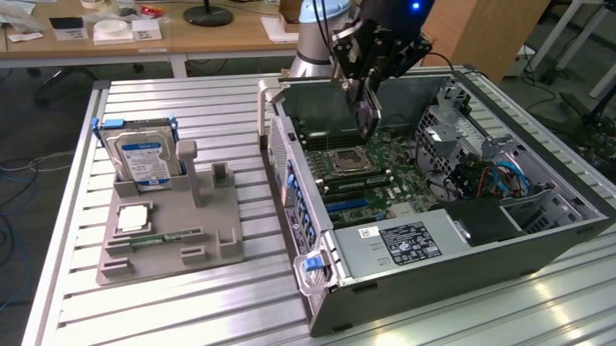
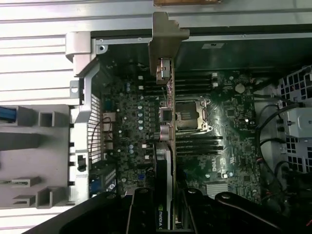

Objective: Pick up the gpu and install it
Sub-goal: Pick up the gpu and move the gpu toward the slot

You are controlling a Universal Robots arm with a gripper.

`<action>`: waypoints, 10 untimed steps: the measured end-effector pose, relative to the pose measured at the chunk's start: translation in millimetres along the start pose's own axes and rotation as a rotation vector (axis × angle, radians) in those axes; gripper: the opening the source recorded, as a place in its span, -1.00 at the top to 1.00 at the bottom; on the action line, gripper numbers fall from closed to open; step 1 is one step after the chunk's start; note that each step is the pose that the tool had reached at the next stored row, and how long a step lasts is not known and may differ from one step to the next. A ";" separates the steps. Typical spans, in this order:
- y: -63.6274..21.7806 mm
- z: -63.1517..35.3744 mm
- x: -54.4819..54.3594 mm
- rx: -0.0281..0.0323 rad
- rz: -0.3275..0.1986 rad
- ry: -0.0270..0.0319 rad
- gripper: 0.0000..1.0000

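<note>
My gripper [image 1: 366,81] hangs over the open computer case [image 1: 539,249], shut on the gpu [image 1: 367,115]. The card hangs on edge, its lower end still well above the motherboard [image 1: 380,191], near the processor socket [image 1: 348,157]. In the wrist view the gpu [image 2: 167,117] appears edge-on, running from the gripper [image 2: 165,209] out to its silver bracket [image 2: 165,36] near the case's rear wall. The dark fingers [image 2: 141,212] clamp the card from both sides.
A grey holder [image 1: 207,231] on the slatted table at the exterior view's left carries a silver hard drive with a blue label [image 1: 143,155], a processor chip [image 1: 133,216] and a slim memory stick [image 1: 166,236]. Inside the case sit a power supply [image 1: 405,241], a drive cage [image 1: 448,140] and cables [image 1: 491,180].
</note>
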State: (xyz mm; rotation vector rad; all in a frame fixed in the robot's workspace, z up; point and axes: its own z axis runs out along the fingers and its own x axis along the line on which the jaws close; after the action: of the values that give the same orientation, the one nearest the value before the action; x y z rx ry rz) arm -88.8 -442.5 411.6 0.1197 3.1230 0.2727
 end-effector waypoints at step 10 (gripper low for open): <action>3.4 0.5 -45.2 0.0001 -0.001 0.0002 0.47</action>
State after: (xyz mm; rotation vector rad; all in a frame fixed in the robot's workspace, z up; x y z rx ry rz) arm -43.5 -442.5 411.6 0.1186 3.1232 0.2726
